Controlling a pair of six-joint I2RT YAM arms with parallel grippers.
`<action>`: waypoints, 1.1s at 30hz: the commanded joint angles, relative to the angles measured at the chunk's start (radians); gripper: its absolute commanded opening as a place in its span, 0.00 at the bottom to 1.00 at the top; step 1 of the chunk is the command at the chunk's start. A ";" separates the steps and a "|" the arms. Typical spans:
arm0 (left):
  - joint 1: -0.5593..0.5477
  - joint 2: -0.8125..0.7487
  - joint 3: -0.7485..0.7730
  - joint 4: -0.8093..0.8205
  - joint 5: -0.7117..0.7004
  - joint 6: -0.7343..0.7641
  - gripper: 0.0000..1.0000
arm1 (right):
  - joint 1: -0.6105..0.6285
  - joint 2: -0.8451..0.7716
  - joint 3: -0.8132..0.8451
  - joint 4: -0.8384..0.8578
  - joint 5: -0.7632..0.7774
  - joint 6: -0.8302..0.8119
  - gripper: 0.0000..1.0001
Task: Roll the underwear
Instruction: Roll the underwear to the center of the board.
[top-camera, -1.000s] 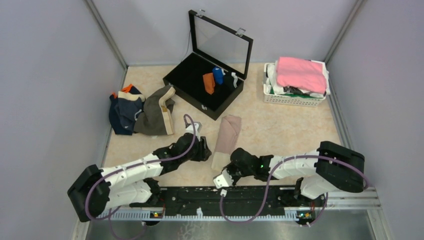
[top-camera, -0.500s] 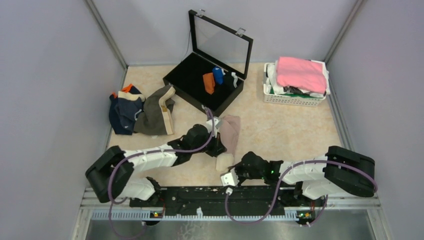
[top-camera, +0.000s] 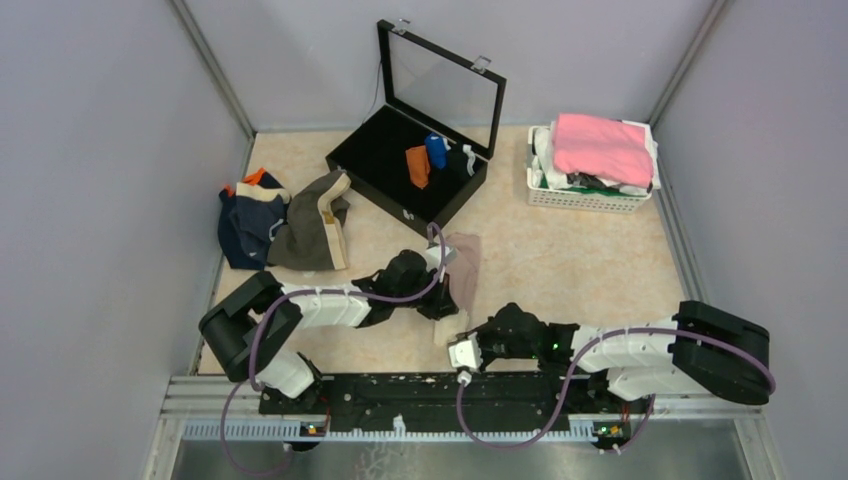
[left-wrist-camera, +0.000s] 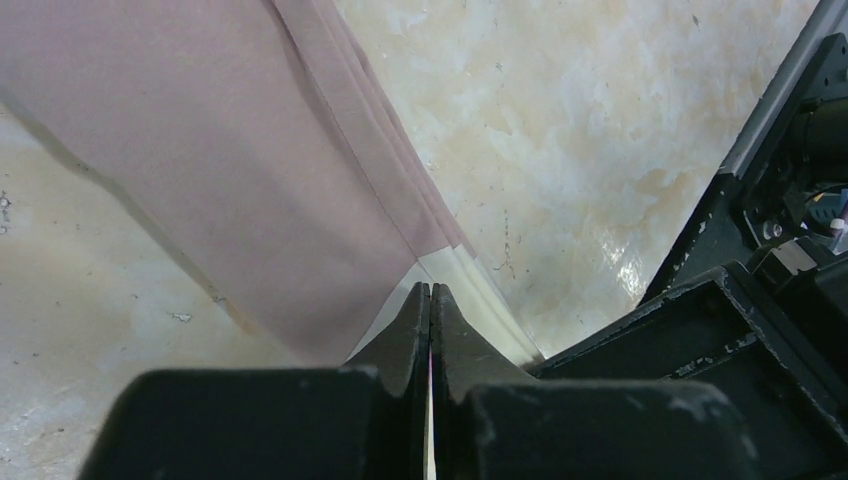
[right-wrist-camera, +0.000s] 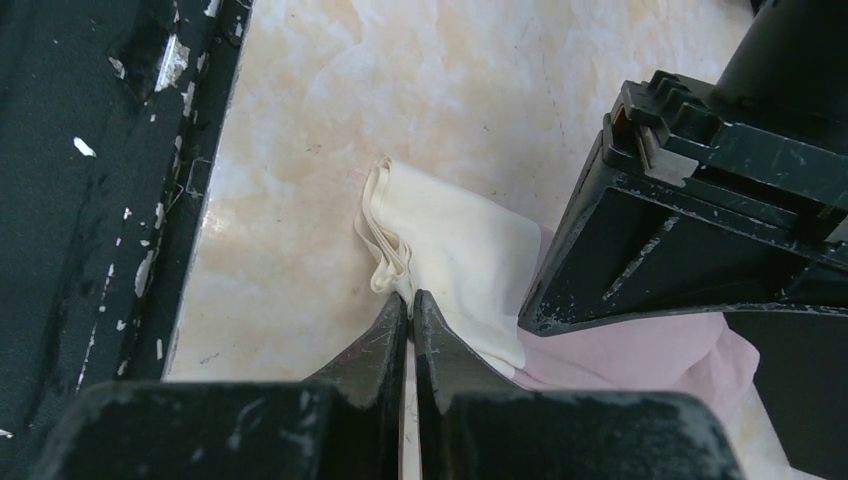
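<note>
The pale pink-beige briefs (top-camera: 463, 262) lie folded into a strip mid-table (top-camera: 560, 260) between the 2 arms, cream waistband (right-wrist-camera: 455, 245) end nearest the bases. The right gripper (right-wrist-camera: 409, 297) is pinched shut on the bunched waistband corner. The left gripper (left-wrist-camera: 431, 290) is closed too, tips on the other edge, but I can't tell if it caught cloth. My guess is both sit there so the roll starts even.

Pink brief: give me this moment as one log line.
left gripper: shut on brief | right gripper: shut on brief | brief: on table, not rolled
</note>
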 joint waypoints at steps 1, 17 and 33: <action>0.004 -0.022 -0.012 0.024 0.003 0.033 0.00 | -0.008 -0.027 -0.014 0.047 -0.044 0.080 0.00; 0.006 -0.076 -0.087 0.002 -0.026 0.032 0.00 | -0.008 -0.116 -0.083 0.199 0.021 0.409 0.00; 0.006 -0.061 -0.075 -0.024 -0.026 0.054 0.00 | -0.048 -0.161 -0.113 0.231 0.132 0.750 0.00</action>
